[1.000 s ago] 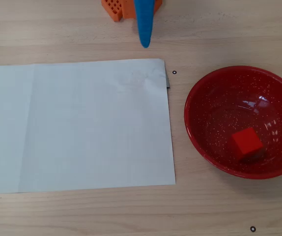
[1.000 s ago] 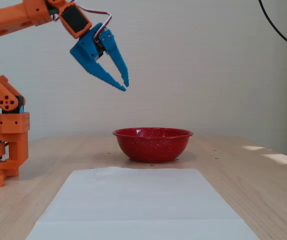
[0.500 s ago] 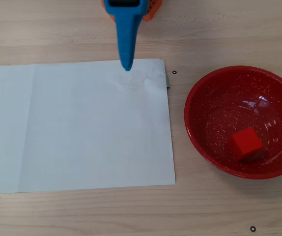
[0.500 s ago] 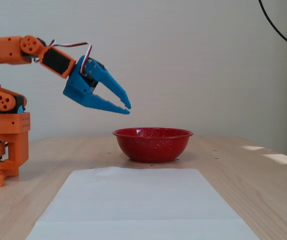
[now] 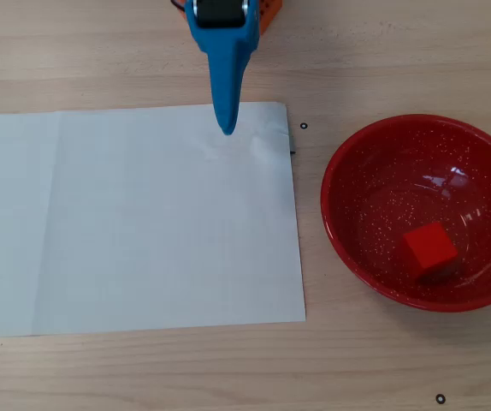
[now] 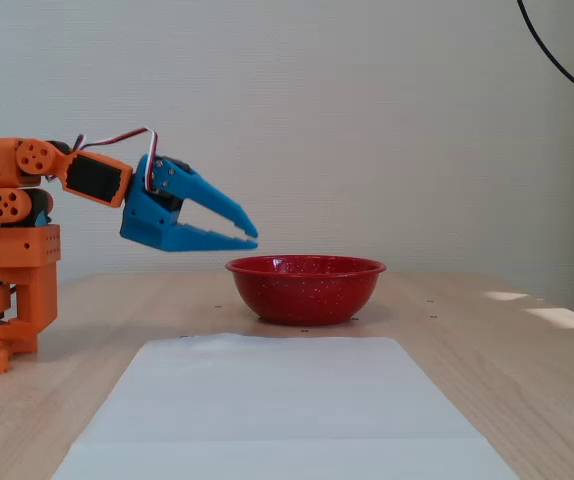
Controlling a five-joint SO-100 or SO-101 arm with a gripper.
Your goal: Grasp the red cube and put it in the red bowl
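Note:
The red cube lies inside the red bowl, on its floor, in the overhead view. The fixed view shows the bowl from the side, and the cube is hidden behind its wall there. My blue gripper points down the picture over the far edge of the white sheet, well left of the bowl. In the fixed view the gripper hangs in the air left of the bowl, above rim height, with its fingertips touching and nothing between them.
A white paper sheet covers the table's left and middle. The orange arm base stands at the left in the fixed view. Small black marks dot the wooden table. A black cable hangs at the upper right.

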